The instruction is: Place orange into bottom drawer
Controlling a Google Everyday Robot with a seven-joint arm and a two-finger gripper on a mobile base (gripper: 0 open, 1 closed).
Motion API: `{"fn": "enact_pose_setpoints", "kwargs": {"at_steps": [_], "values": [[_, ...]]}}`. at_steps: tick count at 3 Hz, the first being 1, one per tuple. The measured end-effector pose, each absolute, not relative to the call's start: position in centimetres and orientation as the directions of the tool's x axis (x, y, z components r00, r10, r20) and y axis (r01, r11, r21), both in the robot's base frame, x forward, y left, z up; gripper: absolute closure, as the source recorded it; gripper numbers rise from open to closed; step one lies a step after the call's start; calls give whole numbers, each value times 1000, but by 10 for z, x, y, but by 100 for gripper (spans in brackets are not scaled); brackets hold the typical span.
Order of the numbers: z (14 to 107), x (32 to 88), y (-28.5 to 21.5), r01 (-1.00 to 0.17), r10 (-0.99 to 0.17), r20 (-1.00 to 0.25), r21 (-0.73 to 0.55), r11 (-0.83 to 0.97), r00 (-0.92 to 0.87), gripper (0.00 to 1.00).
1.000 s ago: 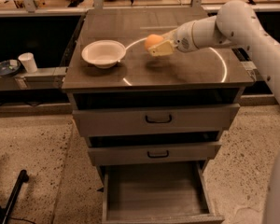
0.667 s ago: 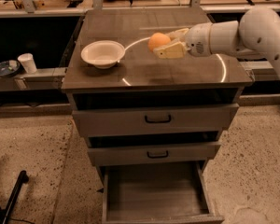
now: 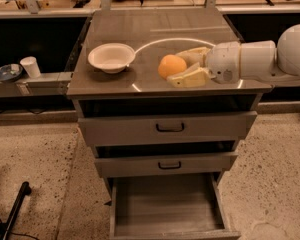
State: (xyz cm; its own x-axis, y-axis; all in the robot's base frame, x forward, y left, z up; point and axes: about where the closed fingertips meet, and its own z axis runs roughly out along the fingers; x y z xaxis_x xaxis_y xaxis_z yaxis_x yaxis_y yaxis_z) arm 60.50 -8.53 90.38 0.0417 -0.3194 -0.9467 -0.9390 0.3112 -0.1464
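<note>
Camera view shows the gripper (image 3: 176, 68) clasping the orange (image 3: 171, 65) over the cabinet top (image 3: 155, 29), at 3 o'clock from the white bowl (image 3: 111, 57), probably bound for the bottom drawer (image 3: 160, 206), which stands open at 6 o'clock. The arm (image 3: 260, 59) runs off frame at 3 o'clock, the drawer's front is cropped, and whether the fruit clears the top is unclear.

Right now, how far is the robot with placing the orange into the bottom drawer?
Done: the bottom drawer stands pulled open, and the gripper is shut on the orange. In hand: it holds the orange over the front part of the cabinet top. Left: lower it to the drawer and release it; the drawer does not hold it yet.
</note>
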Motion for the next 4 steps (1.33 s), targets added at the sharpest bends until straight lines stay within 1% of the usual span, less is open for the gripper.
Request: {"fn": "enact_pose_setpoints", "kwargs": {"at_steps": [1,2,3,4], "values": [[904,605,-85,-939,-319,-947,-146,311,42,100],[896,583,-77,-960,-414,-905,-197,201,99,100],[858,537,-97,-970,-544,-825,-230,78,151,100],[808,481,-157,-977,-622,-768,-211,25,150,100]]}}
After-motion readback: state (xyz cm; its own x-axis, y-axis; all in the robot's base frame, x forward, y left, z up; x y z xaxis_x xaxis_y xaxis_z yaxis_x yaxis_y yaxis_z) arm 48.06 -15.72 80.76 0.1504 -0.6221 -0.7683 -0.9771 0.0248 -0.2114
